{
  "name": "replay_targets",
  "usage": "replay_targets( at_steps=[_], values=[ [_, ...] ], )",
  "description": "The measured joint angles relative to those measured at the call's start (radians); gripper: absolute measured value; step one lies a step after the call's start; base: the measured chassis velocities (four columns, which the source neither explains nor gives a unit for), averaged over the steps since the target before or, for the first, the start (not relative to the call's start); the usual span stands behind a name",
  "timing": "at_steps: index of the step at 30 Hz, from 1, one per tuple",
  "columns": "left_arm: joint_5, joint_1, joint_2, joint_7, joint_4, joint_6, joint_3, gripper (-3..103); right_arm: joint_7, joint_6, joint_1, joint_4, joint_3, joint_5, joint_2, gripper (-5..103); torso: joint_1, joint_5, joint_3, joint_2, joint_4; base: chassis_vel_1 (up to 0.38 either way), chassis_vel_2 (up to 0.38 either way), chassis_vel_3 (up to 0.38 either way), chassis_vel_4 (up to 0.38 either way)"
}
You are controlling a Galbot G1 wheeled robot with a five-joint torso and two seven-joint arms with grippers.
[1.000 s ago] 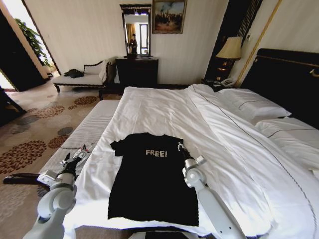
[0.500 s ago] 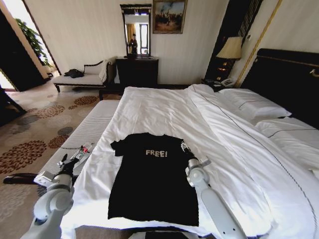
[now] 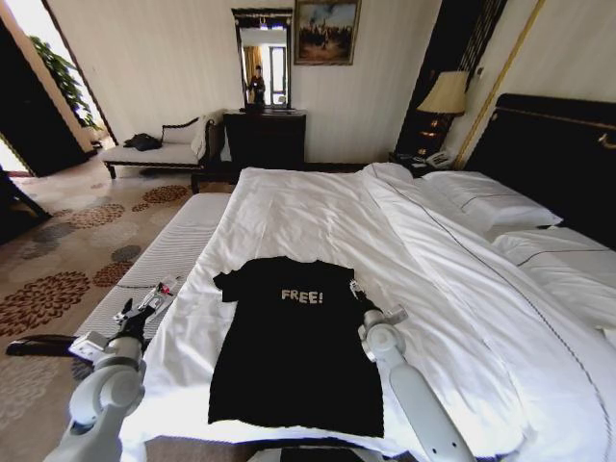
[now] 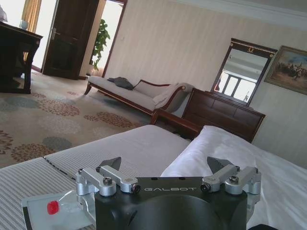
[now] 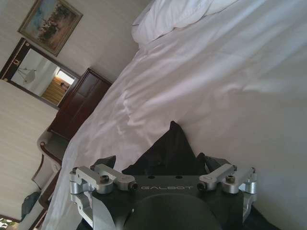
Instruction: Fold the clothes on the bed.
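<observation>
The clothes, a black T-shirt with white "FREE!" lettering, lie spread flat near the front edge of the bed. My right gripper is at the shirt's right sleeve. In the right wrist view the right gripper is open, with the black sleeve tip lying between and beyond its fingers on the white sheet. My left gripper hangs off the bed's left side over a striped bench. In the left wrist view the left gripper stands open and holds nothing.
A grey striped bench runs along the bed's left side, with a small red-and-white bottle on it. White pillows and a dark headboard are at the right. A chaise and a dresser stand by the far wall.
My right gripper has edged a little to the right along the sleeve. My left gripper has sunk slightly toward the bench. The shirt lies as before.
</observation>
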Motion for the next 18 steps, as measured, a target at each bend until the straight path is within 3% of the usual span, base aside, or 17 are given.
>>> replay_targets(
  at_steps=[18],
  values=[
    [0.01, -0.006, -0.012, -0.004, 0.014, -0.002, 0.006, 100, -0.08, 0.007, -0.149, 0.12, -0.075, -0.052, -0.04, 100, 0.0, 0.0, 0.0, 0.0, -0.0002, 0.0, 0.0, 0.0, 0.0]
  ],
)
